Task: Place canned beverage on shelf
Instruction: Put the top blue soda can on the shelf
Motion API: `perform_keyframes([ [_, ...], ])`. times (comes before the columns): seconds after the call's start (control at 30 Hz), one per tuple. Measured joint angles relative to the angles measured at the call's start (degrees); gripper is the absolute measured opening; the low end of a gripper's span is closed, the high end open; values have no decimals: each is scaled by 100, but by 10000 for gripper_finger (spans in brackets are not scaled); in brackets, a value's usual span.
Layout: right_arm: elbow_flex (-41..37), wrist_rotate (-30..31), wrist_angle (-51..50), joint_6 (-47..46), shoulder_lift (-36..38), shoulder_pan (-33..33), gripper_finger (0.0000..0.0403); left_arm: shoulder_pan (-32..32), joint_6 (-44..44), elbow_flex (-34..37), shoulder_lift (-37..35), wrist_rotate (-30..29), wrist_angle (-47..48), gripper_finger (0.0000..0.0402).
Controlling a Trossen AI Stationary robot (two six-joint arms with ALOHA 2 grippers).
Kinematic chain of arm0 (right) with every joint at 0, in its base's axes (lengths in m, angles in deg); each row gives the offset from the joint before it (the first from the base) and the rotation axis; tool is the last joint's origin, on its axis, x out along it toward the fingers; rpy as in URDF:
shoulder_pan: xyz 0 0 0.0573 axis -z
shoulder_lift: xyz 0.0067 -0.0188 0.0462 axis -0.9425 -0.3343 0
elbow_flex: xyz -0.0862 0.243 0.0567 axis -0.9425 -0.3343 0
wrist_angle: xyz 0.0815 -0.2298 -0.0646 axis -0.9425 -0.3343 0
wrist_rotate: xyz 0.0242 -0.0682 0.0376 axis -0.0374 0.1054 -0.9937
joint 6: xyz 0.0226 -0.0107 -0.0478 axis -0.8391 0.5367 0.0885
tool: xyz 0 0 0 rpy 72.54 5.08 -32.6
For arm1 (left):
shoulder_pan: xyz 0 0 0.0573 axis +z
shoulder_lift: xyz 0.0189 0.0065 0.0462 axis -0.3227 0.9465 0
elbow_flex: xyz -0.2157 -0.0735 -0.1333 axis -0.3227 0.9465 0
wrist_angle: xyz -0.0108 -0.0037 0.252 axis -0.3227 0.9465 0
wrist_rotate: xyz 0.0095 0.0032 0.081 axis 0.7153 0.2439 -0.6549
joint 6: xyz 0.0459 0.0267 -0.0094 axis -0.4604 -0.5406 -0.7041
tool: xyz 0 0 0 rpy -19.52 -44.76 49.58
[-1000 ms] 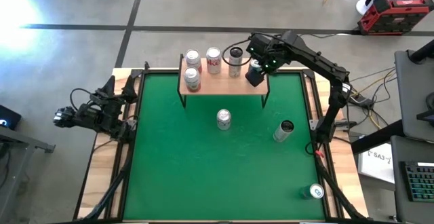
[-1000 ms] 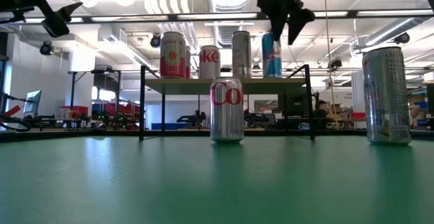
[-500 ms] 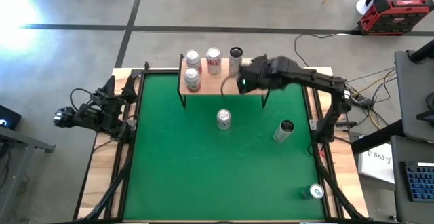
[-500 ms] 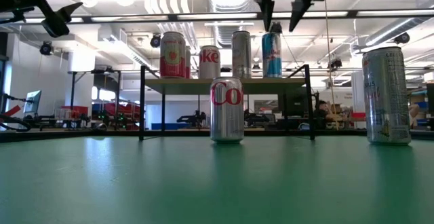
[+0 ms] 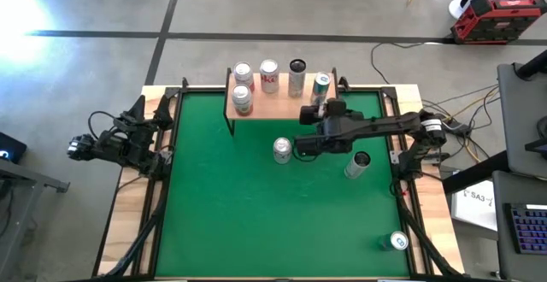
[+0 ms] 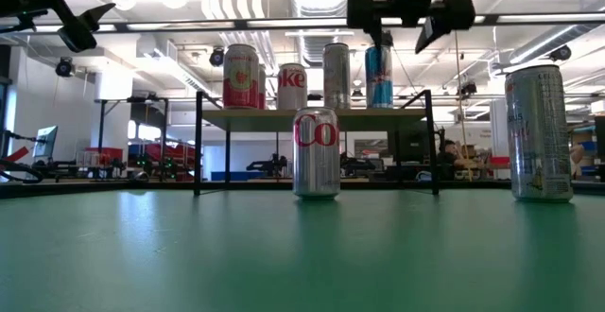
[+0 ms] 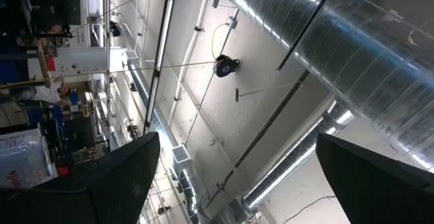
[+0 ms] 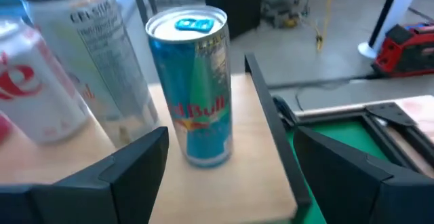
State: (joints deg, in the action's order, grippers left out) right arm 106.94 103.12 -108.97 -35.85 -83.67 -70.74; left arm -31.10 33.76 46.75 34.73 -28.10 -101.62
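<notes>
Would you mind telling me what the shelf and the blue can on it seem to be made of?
The shelf: a pale board with faint grain and a matt look, probably wood or plywood, on thin black legs that look like metal. The blue can: likely aluminium, glossy printed wall, bare silvery top with a pull tab.

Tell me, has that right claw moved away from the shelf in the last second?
Yes. The right gripper, open and empty, has pulled back from the shelf toward the mat's middle, leaving the blue can standing on it.
</notes>
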Motion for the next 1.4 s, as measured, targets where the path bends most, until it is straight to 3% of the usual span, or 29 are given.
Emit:
perform_keyframes([
  [0.2,-459,782,632,-87,0,14,304,0,0,0,0,0,2,380],
  [0.33,-493,931,973,215,0,120,301,0,0,0,0,0,2,380],
  [0.63,-499,815,1201,345,0,584,301,0,0,0,0,0,2,380],
  [0.93,-504,538,2037,1436,0,954,298,0,0,0,0,0,2,380],
  [1.13,-504,313,2136,1682,0,1008,296,0,0,0,0,0,4,380],
  [1.4,-504,275,2155,1978,0,1008,325,0,0,0,0,0,12,380],
])
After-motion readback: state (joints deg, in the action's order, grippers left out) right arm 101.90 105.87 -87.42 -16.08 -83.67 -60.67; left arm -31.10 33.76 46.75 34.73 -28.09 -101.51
